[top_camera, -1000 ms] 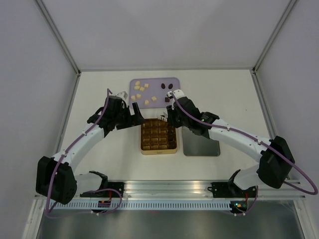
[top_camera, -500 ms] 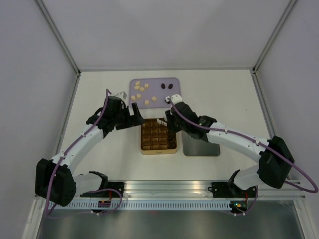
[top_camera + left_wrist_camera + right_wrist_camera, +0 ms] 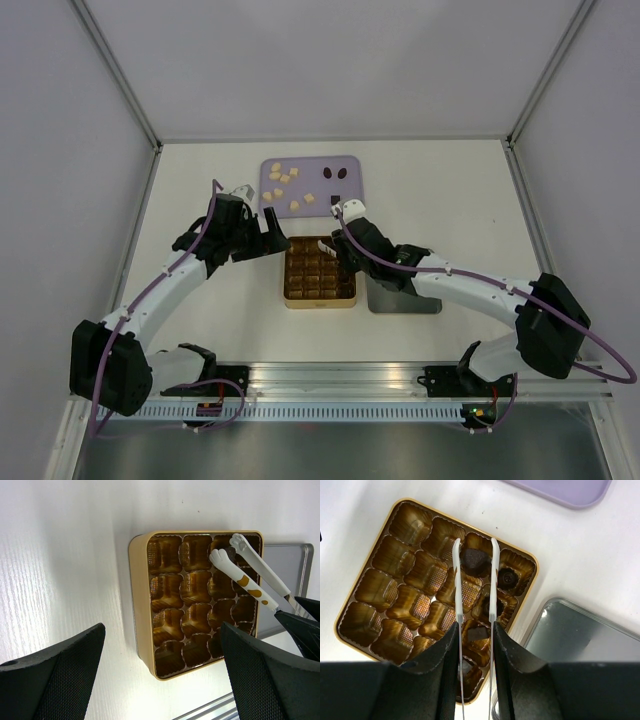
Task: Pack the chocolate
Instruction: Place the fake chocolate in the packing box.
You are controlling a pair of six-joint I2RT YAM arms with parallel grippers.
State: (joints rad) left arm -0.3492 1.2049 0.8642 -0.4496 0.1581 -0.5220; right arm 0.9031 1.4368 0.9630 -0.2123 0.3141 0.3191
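While my right claw (image 3: 474, 636) pinched tweezers (image 3: 459, 590) astride dark chocolate (image 3: 474, 561) in tin (image 3: 365, 587), left claw (image 3: 162, 630) gaped wide; I judged piece light, easily marred; grip flanks gently.

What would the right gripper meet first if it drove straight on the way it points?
Likely the dark brown rounded chocolate framed by its white-tipped metal tweezers, in the gold gridded tin; depth unclear.

This is a robotics lab cell: a white bench (image 3: 440, 190) boxed in by plain pale wall panels (image 3: 330, 60) set in aluminium posts (image 3: 115, 70). Along the bottom of the frame, a slotted metal rail (image 3: 340, 378) carries two cabled white robot arms (image 3: 165, 290).
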